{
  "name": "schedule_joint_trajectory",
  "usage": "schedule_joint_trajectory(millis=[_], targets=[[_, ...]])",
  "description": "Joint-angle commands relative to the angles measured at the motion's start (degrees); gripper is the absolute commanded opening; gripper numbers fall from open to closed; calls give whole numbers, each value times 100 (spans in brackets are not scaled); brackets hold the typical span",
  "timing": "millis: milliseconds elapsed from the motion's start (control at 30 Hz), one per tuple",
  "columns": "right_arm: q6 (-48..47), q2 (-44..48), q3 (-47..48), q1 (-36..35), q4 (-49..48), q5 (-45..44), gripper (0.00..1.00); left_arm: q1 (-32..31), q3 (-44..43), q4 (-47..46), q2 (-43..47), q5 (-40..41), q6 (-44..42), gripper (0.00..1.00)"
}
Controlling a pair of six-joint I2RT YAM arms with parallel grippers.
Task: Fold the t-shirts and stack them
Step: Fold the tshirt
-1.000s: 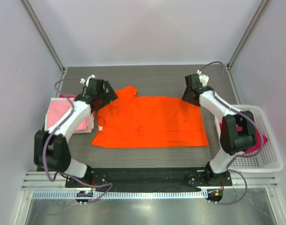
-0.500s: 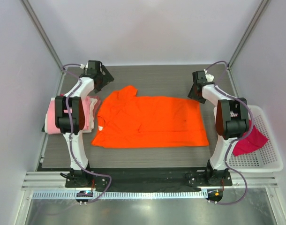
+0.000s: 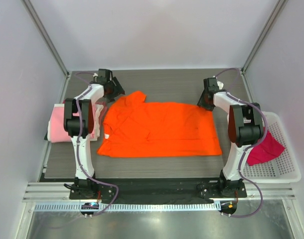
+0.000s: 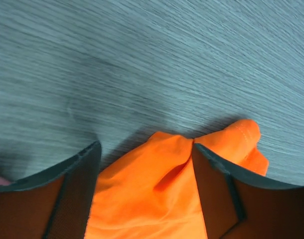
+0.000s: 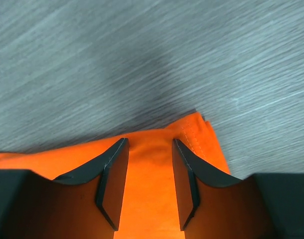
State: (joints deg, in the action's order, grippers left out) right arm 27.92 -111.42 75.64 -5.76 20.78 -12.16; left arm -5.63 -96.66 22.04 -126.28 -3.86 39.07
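Observation:
A bright orange t-shirt [image 3: 159, 128] lies spread flat in the middle of the table. My left gripper [image 3: 114, 91] is down at its far left corner, by the sleeve. In the left wrist view its jaws stand open on either side of a raised fold of orange t-shirt [image 4: 142, 199], left gripper [image 4: 144, 164]. My right gripper [image 3: 205, 101] is at the far right corner. In the right wrist view the right gripper [image 5: 148, 154] is open, with the flat orange t-shirt [image 5: 147, 199] and its hem between the fingers [image 5: 114, 174]. A light pink t-shirt [image 3: 60, 122] lies folded at the left.
A white lattice basket [image 3: 284, 164] stands at the right table edge with a magenta t-shirt [image 3: 265, 148] hanging in it. Both arms stretch from the near edge along the orange shirt's sides. Grey walls close in the back and sides.
The left arm stretched out, its gripper swung to the back left and then came down on the shirt's far left corner. The right arm straightened and its gripper settled on the far right corner.

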Motion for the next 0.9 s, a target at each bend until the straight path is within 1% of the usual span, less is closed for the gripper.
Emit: schedule_joint_trajectory(millis=[0, 33, 67, 133, 167, 233, 267, 300, 333, 367, 400, 433, 467, 500, 533, 600, 800, 867], targets=[[-59, 287, -137, 14, -276, 232, 46, 88, -265, -113, -212, -580, -128, 70], [-50, 322, -189, 22, -311, 275, 45, 88, -300, -104, -239, -764, -119, 67], [-41, 322, -198, 22, -320, 311, 45, 88, -309, -95, -248, -896, -119, 62], [-41, 322, -233, 31, -363, 460, 45, 88, -283, -69, -231, -1099, -119, 59], [-33, 305, -242, 40, -364, 513, 45, 88, -222, -69, -213, -1334, -128, 55], [-24, 313, -295, 57, -425, 627, 43, 88, -125, -182, -143, -1521, -110, 50], [-15, 340, -304, 75, -443, 671, 38, 88, 6, -287, -108, -1608, -84, 44], [3, 357, -330, 92, -469, 698, 36, 88, 77, -523, -73, -1627, -49, 40], [20, 366, -330, 110, -495, 715, 31, 88, 121, -604, -29, -1644, -31, 38], [20, 375, -339, 128, -495, 733, 26, 97, 139, -674, -28, -1714, 21, 31], [46, 392, -348, 162, -504, 733, 21, 97, 139, -805, -20, -1750, 30, 27], [64, 393, -356, 180, -504, 724, 10, 97, 139, -868, -37, -1750, 48, 22], [82, 410, -357, 189, -504, 707, 5, 106, 139, -929, -28, -1776, 83, 10], [108, 445, -383, 224, -504, 689, 2, 106, 174, -1034, -11, -1750, 92, 3], [108, 471, -400, 224, -513, 672, 1, 97, 209, -1088, 7, -1733, 101, 0], [134, 524, -392, 251, -522, 558, 1, 132, 323, -1332, 208, -1584, 101, 0], [126, 638, -58, 330, -390, 601, 1, 159, 1219, -2255, 1094, -1161, 48, 0], [108, 796, -110, 330, -407, 610, 1, 159, 1702, -2589, 1324, -1056, 57, 0]])
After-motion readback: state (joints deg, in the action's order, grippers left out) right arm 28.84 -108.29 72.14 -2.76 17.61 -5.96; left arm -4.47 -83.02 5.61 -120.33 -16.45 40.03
